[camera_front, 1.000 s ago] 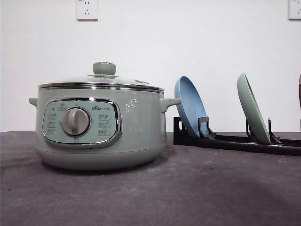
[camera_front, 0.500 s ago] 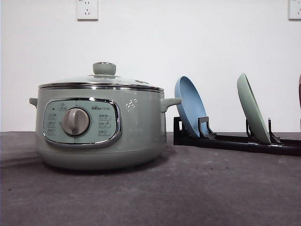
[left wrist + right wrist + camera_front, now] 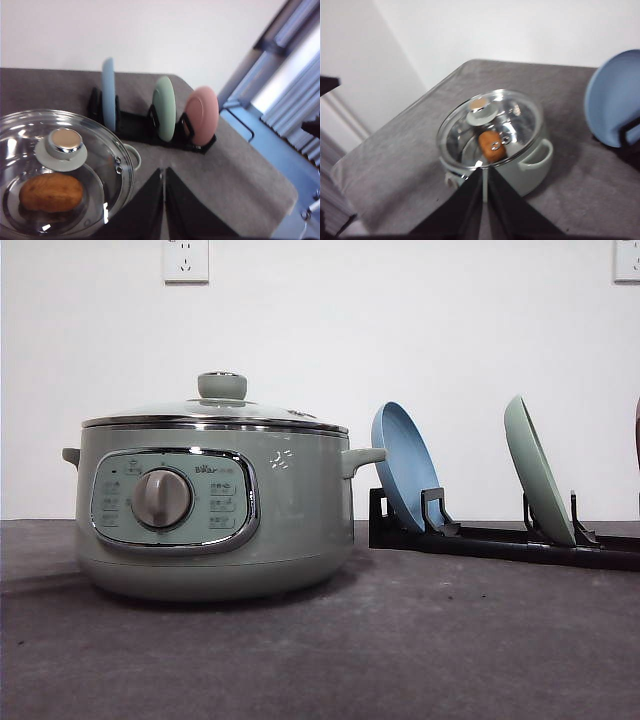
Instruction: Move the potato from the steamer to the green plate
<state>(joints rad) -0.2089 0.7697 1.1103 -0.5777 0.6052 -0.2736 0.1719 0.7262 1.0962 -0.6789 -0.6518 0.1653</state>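
The sage-green steamer (image 3: 215,510) stands on the left of the table with its glass lid (image 3: 215,412) on. Through the lid (image 3: 65,165) the orange-brown potato (image 3: 51,192) lies inside the pot; the right wrist view also looks down on the steamer (image 3: 495,145) and the potato (image 3: 491,145). The green plate (image 3: 537,472) stands on edge in a black rack at the right, between a blue and a pink plate (image 3: 165,107). My left gripper (image 3: 164,200) hovers shut high beside the steamer. My right gripper (image 3: 484,192) is shut too, well above the pot.
The black rack (image 3: 500,538) holds a blue plate (image 3: 405,465) nearest the steamer and a pink plate (image 3: 202,114) at its far end. Grey cloth covers the table (image 3: 400,640). A white wall stands behind; the table edge (image 3: 280,200) drops off past the rack.
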